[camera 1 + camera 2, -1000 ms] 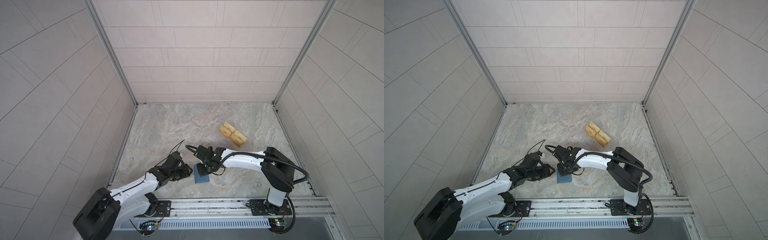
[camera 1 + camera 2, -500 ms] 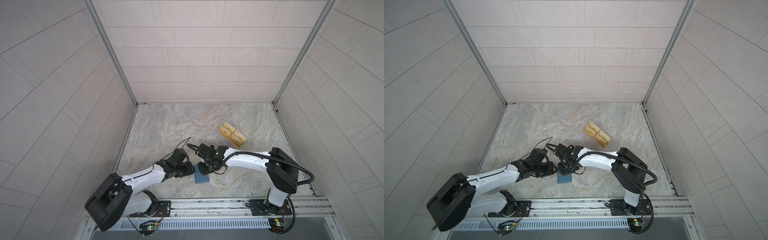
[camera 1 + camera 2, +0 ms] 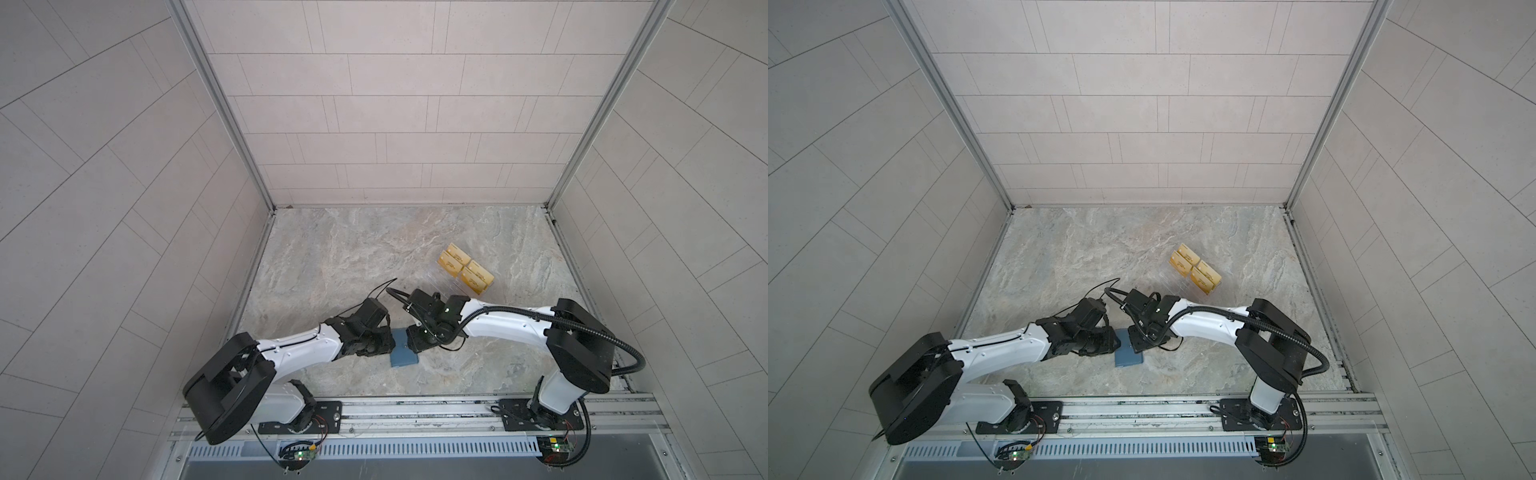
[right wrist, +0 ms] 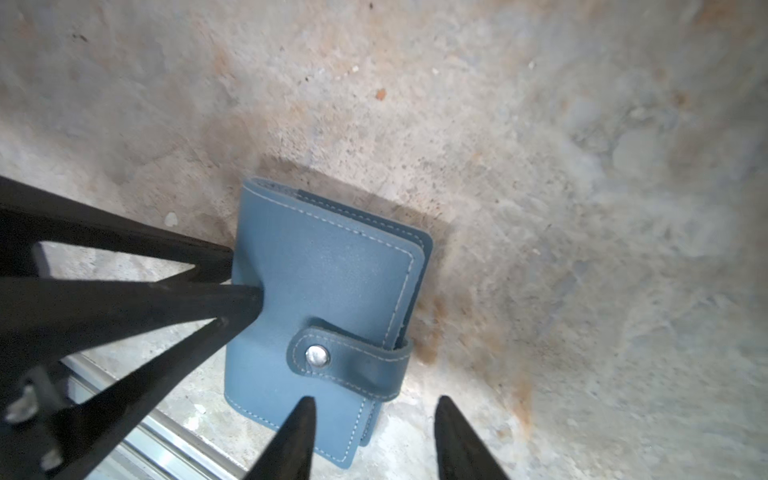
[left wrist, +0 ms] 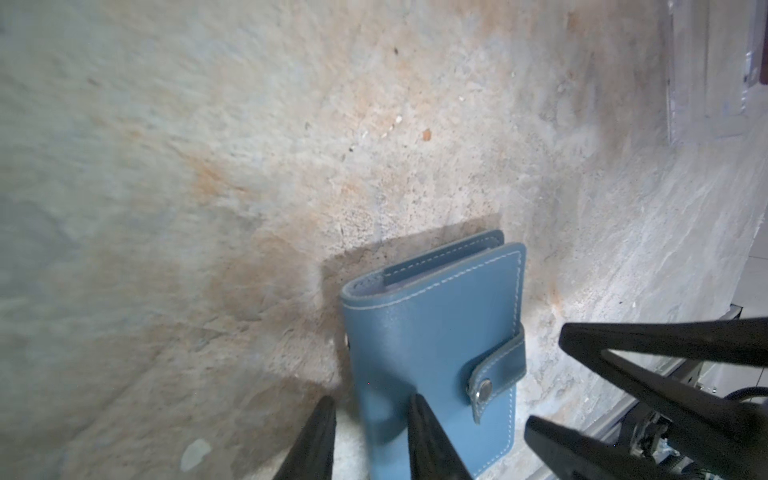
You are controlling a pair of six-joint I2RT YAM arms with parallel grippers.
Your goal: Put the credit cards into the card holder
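Now card holder (image 3: 402, 356) lies shut, long axis approx. front-back.

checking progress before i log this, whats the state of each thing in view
holder: closed, lying flat on the table
strap: snapped shut
left gripper: open, fingers astride the holder's spine edge
right gripper: open, over the holder's strap end
gold cards: upright in the clear rack
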